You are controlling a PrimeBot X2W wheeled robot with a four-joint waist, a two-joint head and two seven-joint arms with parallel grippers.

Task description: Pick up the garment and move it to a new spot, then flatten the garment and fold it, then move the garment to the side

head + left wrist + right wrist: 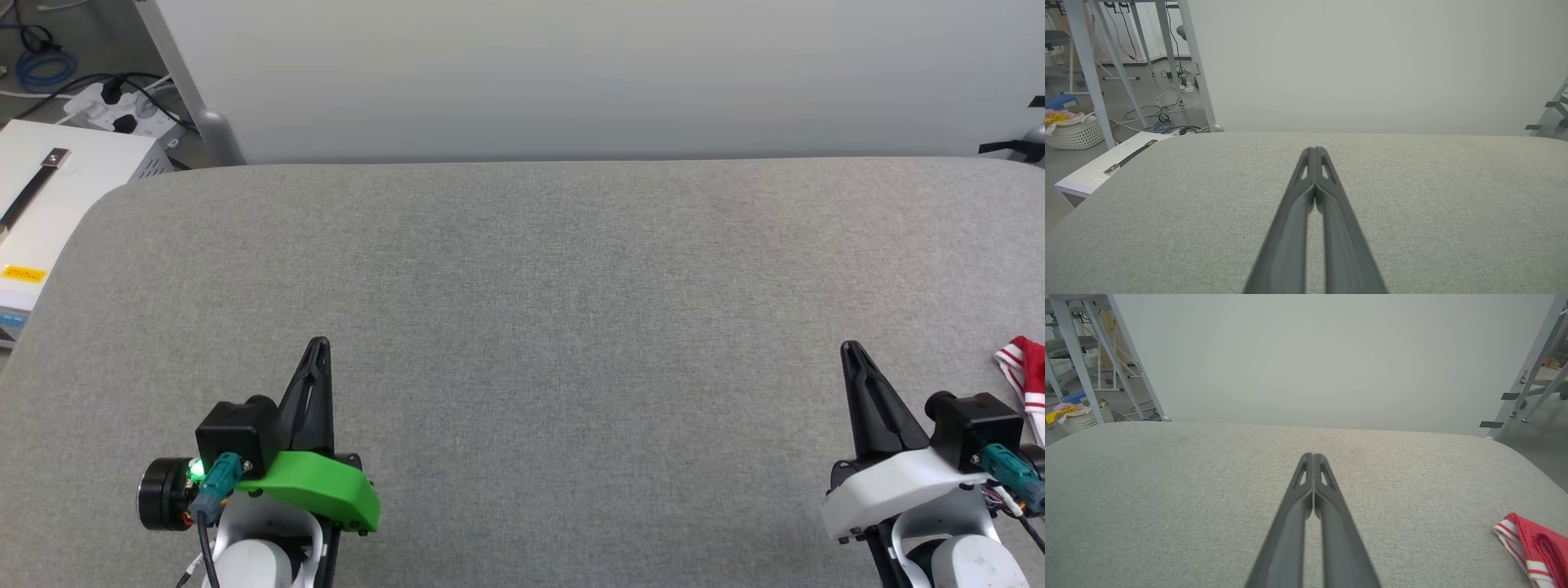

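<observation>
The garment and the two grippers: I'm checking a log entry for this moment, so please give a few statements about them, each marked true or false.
1. The garment lies on the grey table, to the right of the right gripper. True.
2. The right gripper is shut on the garment. False: it is shut on nothing and is apart from the cloth.
3. The left gripper is wide open. False: its fingers meet at the tips.
4. A white basket holding cloth stands on the floor. True.
</observation>
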